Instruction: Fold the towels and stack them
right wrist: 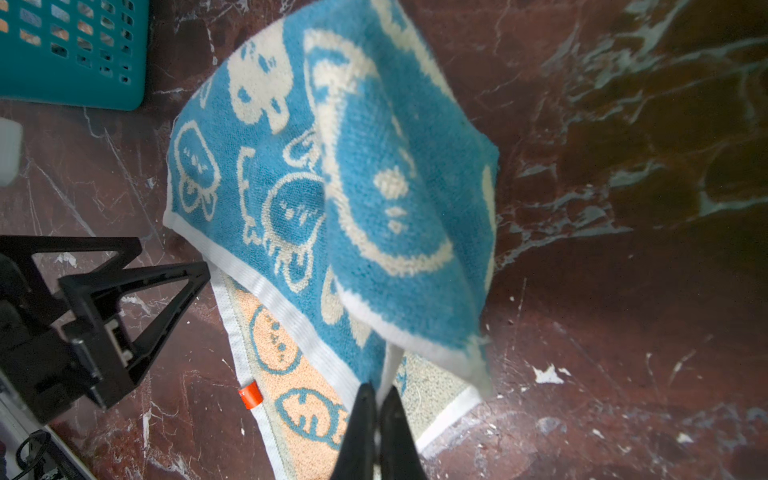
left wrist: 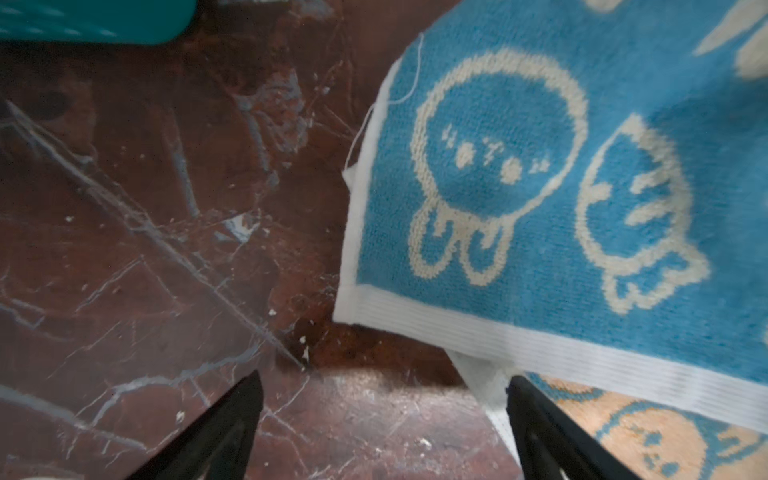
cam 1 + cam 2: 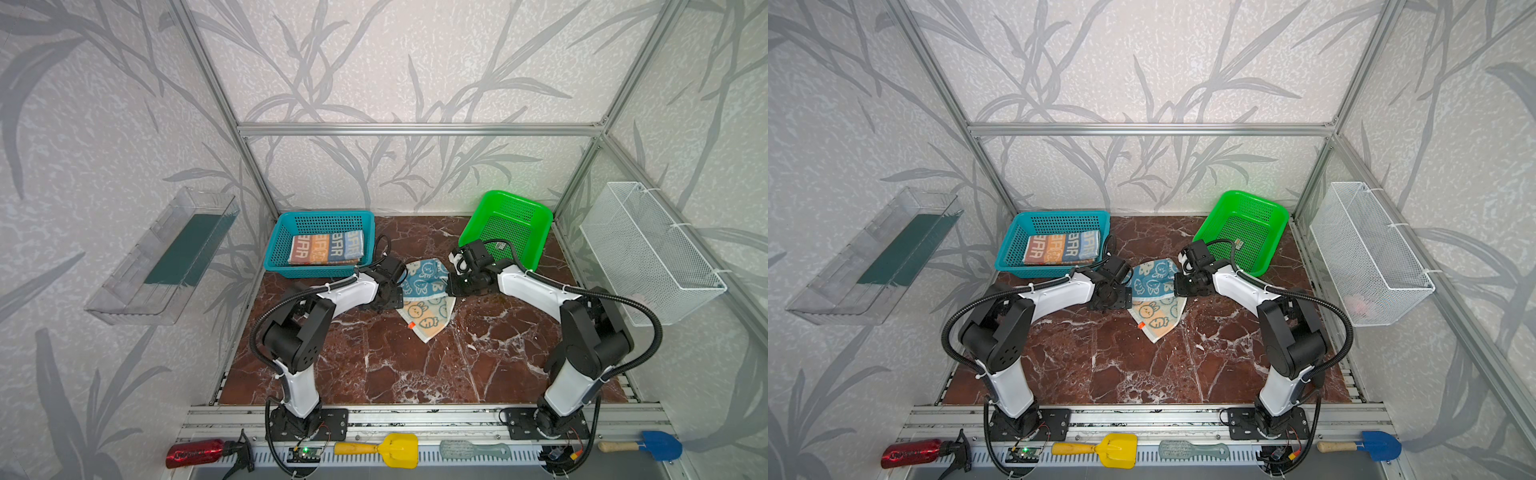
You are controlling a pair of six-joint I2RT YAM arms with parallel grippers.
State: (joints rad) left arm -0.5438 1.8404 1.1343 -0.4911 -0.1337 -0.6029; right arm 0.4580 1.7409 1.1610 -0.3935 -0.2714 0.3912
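A blue towel [image 3: 424,278] [image 3: 1152,276] with white bunnies lies mid-table, partly over its own orange side [image 3: 426,318] [image 3: 1158,316] with an orange tag. My right gripper [image 1: 378,390] is shut on the blue towel's [image 1: 332,166] white hem, so that side hangs raised over its orange side [image 1: 291,374]. My left gripper [image 2: 384,386] is open at the blue towel's [image 2: 561,187] other near corner, low over the table, with mostly bare marble between its fingers. The striped towel [image 3: 326,249] [image 3: 1061,248] lies folded in the teal basket.
The teal basket [image 3: 286,237] stands at the back left, close behind my left wrist. A green basket [image 3: 511,224] leans tilted at the back right. A white wire basket [image 3: 648,249] and a clear tray [image 3: 162,257] hang on the side walls. Hand tools line the front rail.
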